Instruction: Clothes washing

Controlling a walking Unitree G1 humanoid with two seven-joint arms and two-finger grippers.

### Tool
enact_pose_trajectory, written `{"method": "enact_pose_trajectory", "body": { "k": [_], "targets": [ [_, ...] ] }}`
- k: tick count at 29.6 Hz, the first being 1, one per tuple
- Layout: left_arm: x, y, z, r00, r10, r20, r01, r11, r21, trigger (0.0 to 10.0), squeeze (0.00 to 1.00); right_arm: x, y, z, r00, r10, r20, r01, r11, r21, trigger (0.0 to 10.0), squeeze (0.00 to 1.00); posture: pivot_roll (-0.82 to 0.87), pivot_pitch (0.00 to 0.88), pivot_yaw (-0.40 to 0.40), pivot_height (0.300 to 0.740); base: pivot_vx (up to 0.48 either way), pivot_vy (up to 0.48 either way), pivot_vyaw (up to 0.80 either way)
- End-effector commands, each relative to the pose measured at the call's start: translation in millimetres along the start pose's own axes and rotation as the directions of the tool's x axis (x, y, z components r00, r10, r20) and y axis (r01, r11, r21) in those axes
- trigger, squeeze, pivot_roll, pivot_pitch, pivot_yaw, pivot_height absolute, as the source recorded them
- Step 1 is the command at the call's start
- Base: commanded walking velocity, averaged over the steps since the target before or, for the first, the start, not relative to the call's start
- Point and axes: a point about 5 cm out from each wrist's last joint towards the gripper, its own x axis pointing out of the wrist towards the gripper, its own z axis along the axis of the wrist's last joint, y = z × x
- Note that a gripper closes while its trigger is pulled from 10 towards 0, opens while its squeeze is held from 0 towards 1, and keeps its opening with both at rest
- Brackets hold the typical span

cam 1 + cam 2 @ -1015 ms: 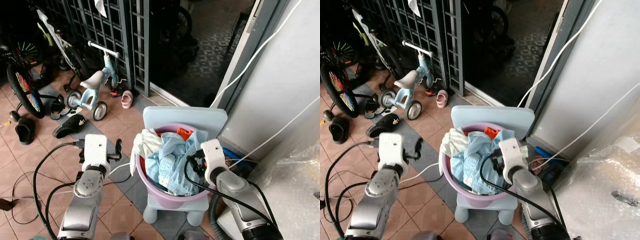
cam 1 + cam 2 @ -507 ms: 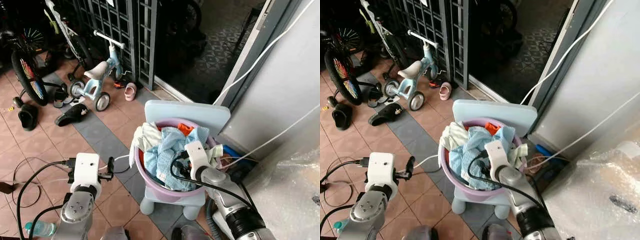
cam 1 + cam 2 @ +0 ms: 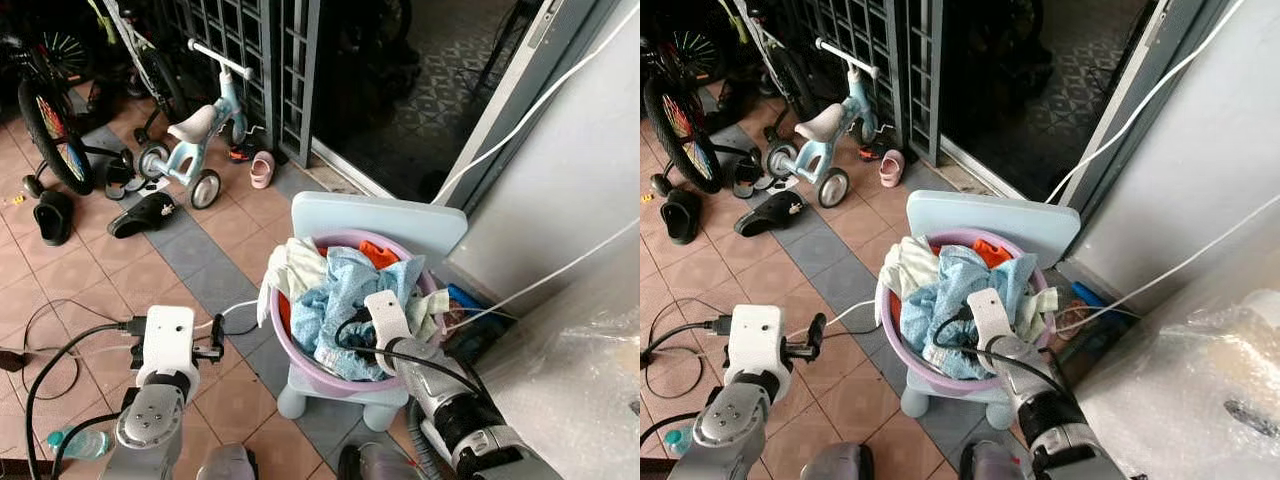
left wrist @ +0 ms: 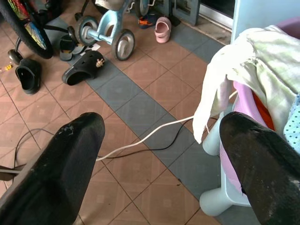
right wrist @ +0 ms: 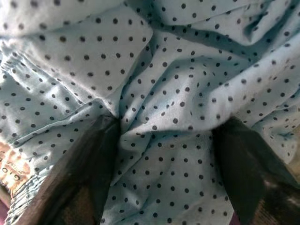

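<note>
While the right gripper (image 5: pixel 161 187) pushes its spread black fingers (image 5: pixel 89 173) into the light blue cloth with dark dots (image 5: pixel 159 93), the cloth lies crumpled on top of the pile in the purple basin (image 3: pixel 300 352). That basin sits on a pale blue chair (image 3: pixel 380 215). Beside the basin, the left gripper (image 4: pixel 159 159) hangs wide open over the floor tiles (image 4: pixel 140 108).

Silver arms, white box-shaped wrist housings, looping black cables, long black scuffed fingers (image 4: pixel 56 173)
</note>
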Motion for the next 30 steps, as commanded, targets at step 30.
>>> {"method": "enact_pose_trajectory", "body": {
  "k": [30],
  "targets": [
    [26.3,-10.7,13,0.999,-0.021,0.042,0.019,1.0,0.025,10.0,0.0,4.8,-11.4,13,0.997,0.005,0.074,-0.02,0.98,0.2,0.0,0.0,0.07,0.06,-0.045,0.74,0.0,0.0,0.0]
  ]
}}
